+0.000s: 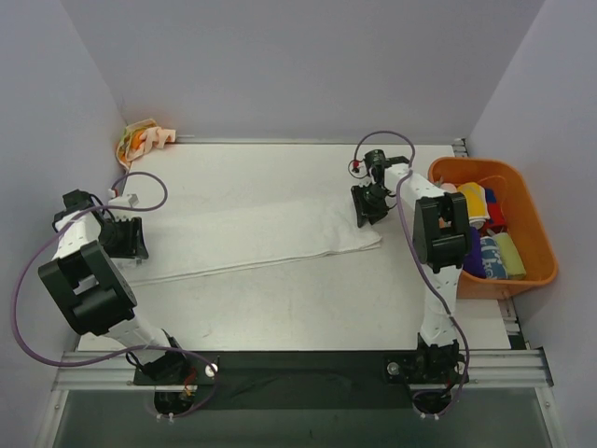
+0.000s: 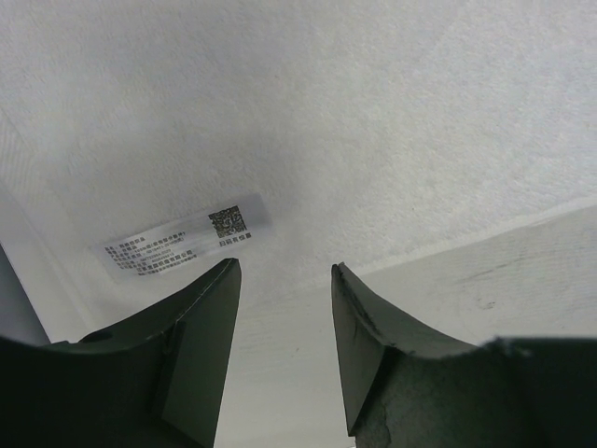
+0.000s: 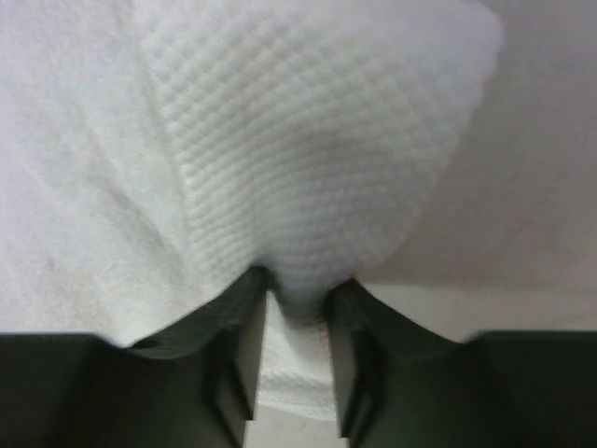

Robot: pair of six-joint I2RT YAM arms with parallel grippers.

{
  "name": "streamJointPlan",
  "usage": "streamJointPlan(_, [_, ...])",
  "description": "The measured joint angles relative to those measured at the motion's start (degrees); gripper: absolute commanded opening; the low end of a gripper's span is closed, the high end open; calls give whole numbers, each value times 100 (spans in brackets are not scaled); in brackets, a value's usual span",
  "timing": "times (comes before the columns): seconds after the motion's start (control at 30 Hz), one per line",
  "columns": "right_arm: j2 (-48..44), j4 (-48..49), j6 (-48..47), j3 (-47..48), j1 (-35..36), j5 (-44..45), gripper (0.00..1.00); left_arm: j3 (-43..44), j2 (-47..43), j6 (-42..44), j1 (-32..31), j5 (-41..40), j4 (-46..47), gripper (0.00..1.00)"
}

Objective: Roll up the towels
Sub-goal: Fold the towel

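A large white towel (image 1: 261, 238) lies folded in a long strip across the table. My left gripper (image 1: 124, 241) hovers at its left end. In the left wrist view it is open (image 2: 285, 273), with the towel (image 2: 373, 121) and its printed label (image 2: 187, 238) just ahead and nothing between the fingers. My right gripper (image 1: 368, 210) is at the towel's right end. In the right wrist view it is shut (image 3: 298, 289) on a puckered fold of the white towel (image 3: 317, 140). Small coloured rolled towels (image 1: 485, 229) fill the bin. A cream and orange towel (image 1: 138, 142) lies bunched at the back left corner.
An orange plastic bin (image 1: 539, 238) stands at the table's right edge, just beyond the right arm. Grey walls close in the left, back and right sides. A purple cable (image 1: 149, 191) loops over the table near the left gripper.
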Motion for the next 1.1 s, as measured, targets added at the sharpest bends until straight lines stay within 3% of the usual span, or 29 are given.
streamJointPlan(0.03, [13, -57, 4, 2, 22, -61, 18, 0, 0, -4, 0, 0, 0, 54])
streamJointPlan(0.07, [22, -107, 11, 7, 48, -120, 3, 0, 0, -7, 0, 0, 0, 54])
streamJointPlan(0.1, [33, -177, 13, 31, 59, -192, 0, 0, 0, -11, 0, 2, 0, 54])
streamJointPlan(0.37, [-59, -522, -28, 66, -129, -175, 0, 2, 0, -24, 0, 17, -2, 56])
streamJointPlan(0.63, [-1019, -852, -321, 431, -485, -28, 0, -7, -70, -24, 0, 199, -2, 62])
streamJointPlan(0.9, [-1344, -984, -238, 970, 424, -514, 0, -199, 87, -81, -52, 367, 50, 52])
streamJointPlan(1.1, [-828, -885, 208, 1746, 1333, -994, 0, -573, 424, -212, -59, 389, 166, 44])
